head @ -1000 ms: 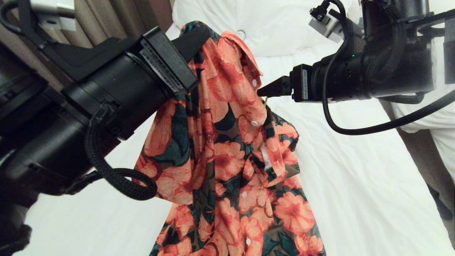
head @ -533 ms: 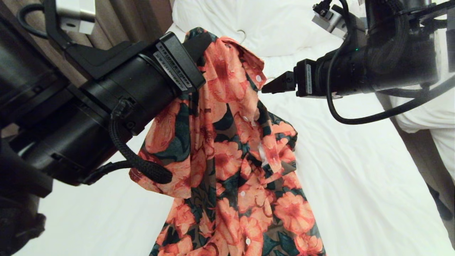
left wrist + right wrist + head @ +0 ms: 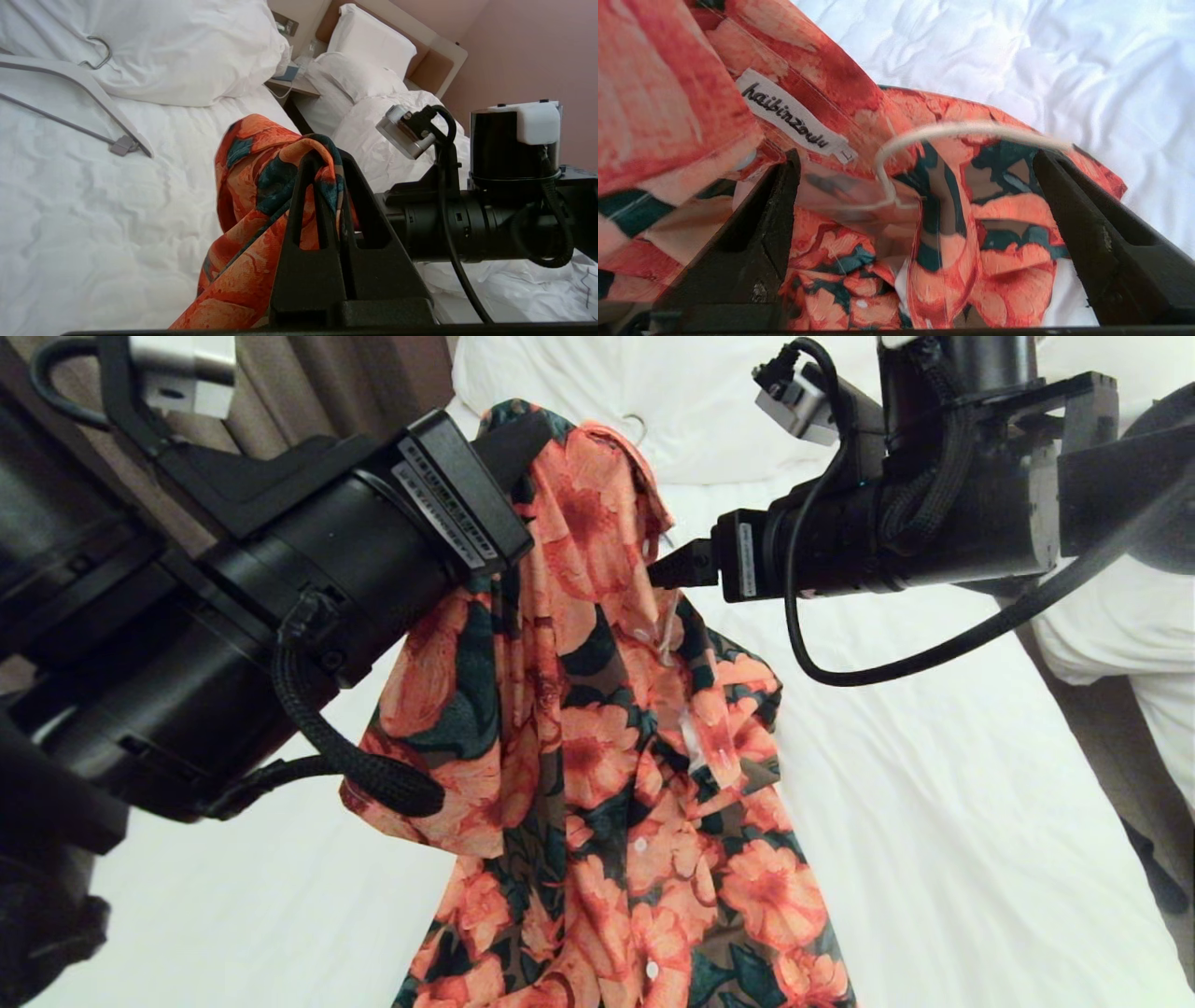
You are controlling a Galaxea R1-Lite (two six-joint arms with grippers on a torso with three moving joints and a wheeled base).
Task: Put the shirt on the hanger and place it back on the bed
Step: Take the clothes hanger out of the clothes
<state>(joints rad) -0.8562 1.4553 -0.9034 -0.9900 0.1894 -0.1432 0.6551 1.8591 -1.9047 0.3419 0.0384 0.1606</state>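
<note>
Since a second ago, our right gripper (image 3: 665, 569) has slid toward nine o'clock, from the placket into the collar opening of the short-sleeved orange-flowered, green-leaved shirt (image 3: 597, 728).

Head view: our left gripper (image 3: 523, 429), at eleven o'clock, holds the shirt's top fold aloft; the hem trails onto the white-sheeted bed (image 3: 934, 803) toward six o'clock.

Left wrist view: its fingers (image 3: 299, 205) are clenched on the cloth. A thicker grey-white hanger (image 3: 93, 93) lies at ten o'clock by the big white pillow (image 3: 187, 51).

Right wrist view: our fingers (image 3: 766, 224) stand spread wide, grasping nothing; between them, inside the collar, shows the thin cream-white wire hanger (image 3: 924, 135), near the white neck label (image 3: 789, 116).
</note>
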